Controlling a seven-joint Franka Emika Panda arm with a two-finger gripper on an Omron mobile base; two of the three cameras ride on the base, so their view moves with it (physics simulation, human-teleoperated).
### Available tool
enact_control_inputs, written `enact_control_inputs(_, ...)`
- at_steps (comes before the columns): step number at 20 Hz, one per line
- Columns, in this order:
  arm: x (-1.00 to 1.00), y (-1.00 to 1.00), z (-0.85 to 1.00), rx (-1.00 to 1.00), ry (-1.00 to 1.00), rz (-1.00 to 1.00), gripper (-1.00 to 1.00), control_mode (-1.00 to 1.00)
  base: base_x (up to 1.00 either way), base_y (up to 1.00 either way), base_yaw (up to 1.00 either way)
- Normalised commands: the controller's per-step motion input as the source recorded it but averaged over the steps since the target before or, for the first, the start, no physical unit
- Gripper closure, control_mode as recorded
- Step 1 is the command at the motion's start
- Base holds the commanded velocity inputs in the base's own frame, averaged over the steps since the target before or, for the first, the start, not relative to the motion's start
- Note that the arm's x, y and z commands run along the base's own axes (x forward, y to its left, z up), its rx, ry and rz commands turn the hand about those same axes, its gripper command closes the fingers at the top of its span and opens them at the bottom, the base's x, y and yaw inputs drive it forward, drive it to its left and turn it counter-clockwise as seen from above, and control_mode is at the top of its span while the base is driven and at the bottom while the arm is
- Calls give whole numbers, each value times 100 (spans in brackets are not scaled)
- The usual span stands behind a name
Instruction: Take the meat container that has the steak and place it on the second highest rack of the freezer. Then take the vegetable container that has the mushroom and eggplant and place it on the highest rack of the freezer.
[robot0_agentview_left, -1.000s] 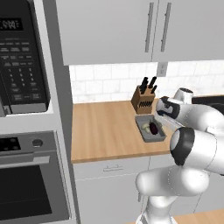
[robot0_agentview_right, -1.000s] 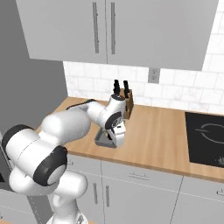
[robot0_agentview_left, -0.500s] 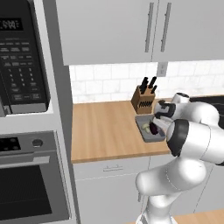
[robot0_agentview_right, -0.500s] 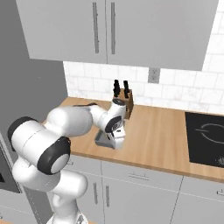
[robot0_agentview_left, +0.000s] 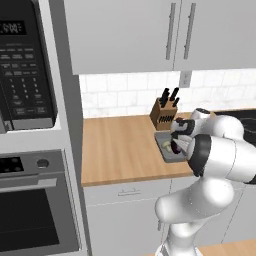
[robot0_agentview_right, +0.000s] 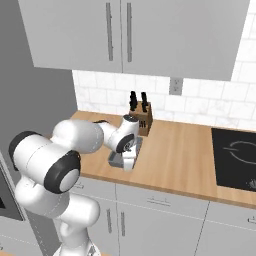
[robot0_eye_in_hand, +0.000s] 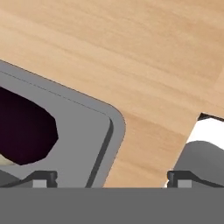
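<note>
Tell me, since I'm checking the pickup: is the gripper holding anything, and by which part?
Nothing is held. The gripper is open, its fingertips straddling a corner wall of the vegetable container, one inside near the eggplant.

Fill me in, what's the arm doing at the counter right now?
The arm is reaching down over the tray on the wooden counter, just in front of the knife block. The tool is open and straddles the tray's corner wall: one tip sits inside, the other over the counter. The eggplant lies in the tray close to the inner tip. Nothing is gripped yet, and the tray rests flat on the counter.
</note>
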Motion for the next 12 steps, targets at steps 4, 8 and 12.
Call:
enact_control_inputs(4,26,0,-24,0,0,-3,-100,-100,0,0,0)
enact_control_inputs(8,31,0,-41,3,2,0,-100,-100,0,0,0)
enact_control_inputs(12,23,-1,-33,7,5,0,-100,-100,0,0,0)
